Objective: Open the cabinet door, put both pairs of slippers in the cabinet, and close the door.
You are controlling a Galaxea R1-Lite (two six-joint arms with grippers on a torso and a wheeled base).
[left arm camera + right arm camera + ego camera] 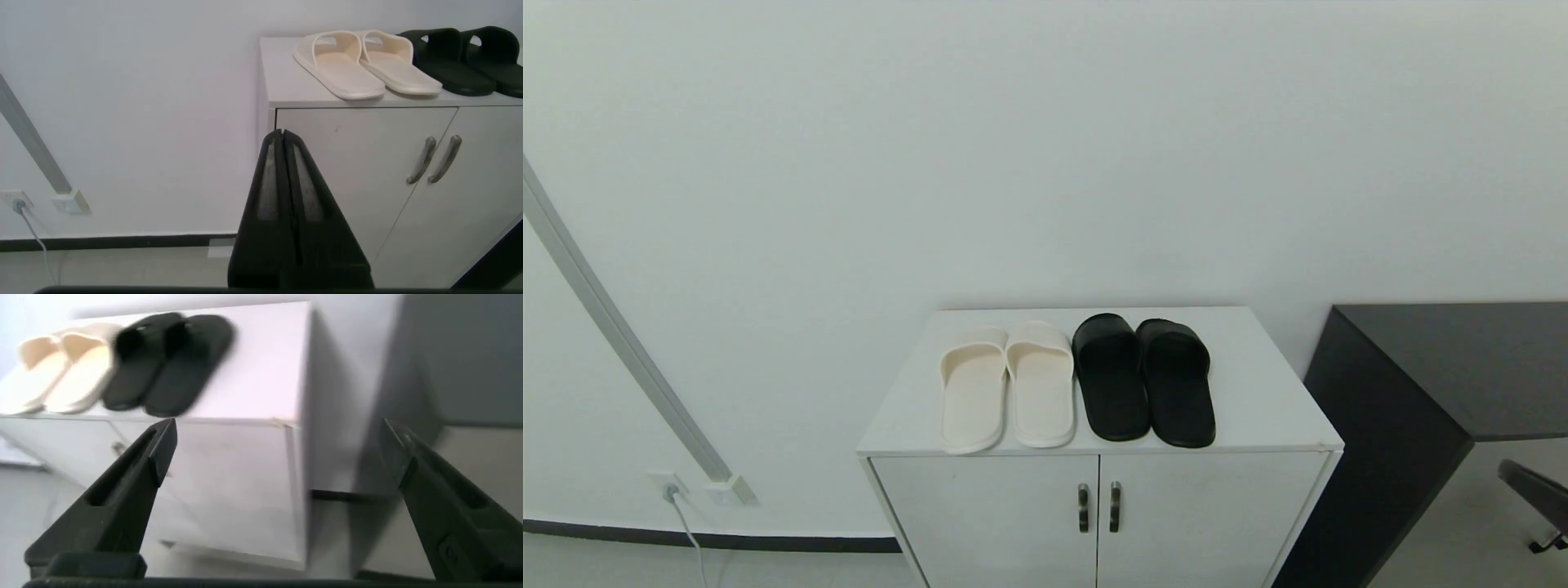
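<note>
A white cabinet stands against the wall with both doors shut and two dark handles at the middle seam. On its top lie a cream pair of slippers and, to their right, a black pair of slippers. My left gripper is shut with nothing in it, low and to the left of the cabinet, away from the handles. My right gripper is open, off the cabinet's right front corner, holding nothing.
A dark desk stands close to the cabinet's right side, with a chair base beyond it. On the left wall are a slanted cable duct, a socket and a hanging cord. Open floor lies left of the cabinet.
</note>
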